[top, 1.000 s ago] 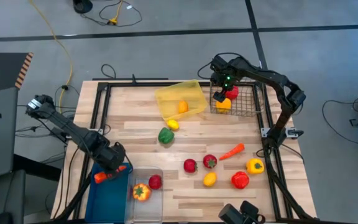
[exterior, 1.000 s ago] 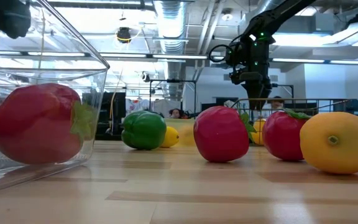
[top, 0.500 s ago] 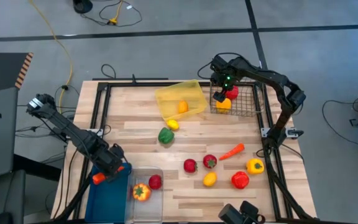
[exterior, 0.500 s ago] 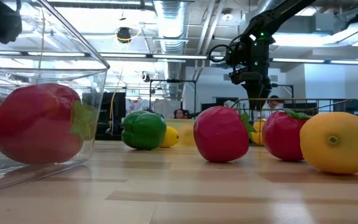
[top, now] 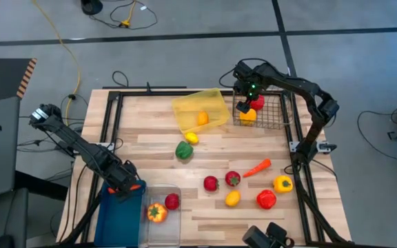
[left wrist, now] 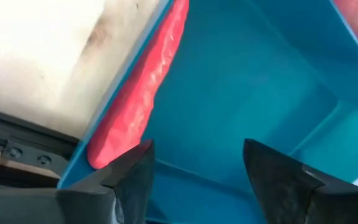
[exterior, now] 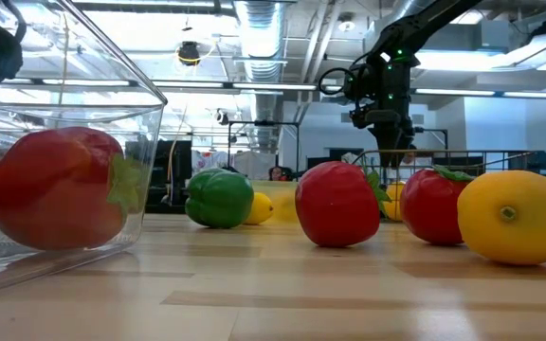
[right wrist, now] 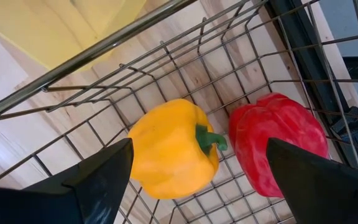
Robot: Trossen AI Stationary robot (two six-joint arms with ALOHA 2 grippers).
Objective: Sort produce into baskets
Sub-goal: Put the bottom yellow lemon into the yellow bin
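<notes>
My left gripper (left wrist: 194,165) hangs over the near-left corner of the tabletop (top: 157,148), its jaws parted and holding nothing above the blue bin (left wrist: 241,93), where a carrot (left wrist: 142,93), orange-red and glossy, lies along the bin's side wall, just beside one jaw. My right gripper (right wrist: 194,180) sits above the black wire basket (right wrist: 185,68) at the far right, jaws spread wide and empty over a smooth yellow pepper (right wrist: 169,146) with a green stem and a lobed red pepper (right wrist: 278,140) resting side by side on the mesh floor. Next to the basket, the yellow tray (top: 200,110) stands tilted with an orange fruit (top: 202,118) inside; a lemon (top: 192,138) and a green pepper (top: 183,149) lie just in front of it. The clear bin (top: 160,213), beside the blue one, holds an orange pepper (top: 156,213) and a red tomato (top: 172,201). Loose on the wood toward the near right are a second carrot (top: 257,167), two red tomatoes (top: 211,183) (top: 233,178), another lemon (top: 233,198), a red pepper (top: 266,200) and a yellow pepper (top: 282,183).
</notes>
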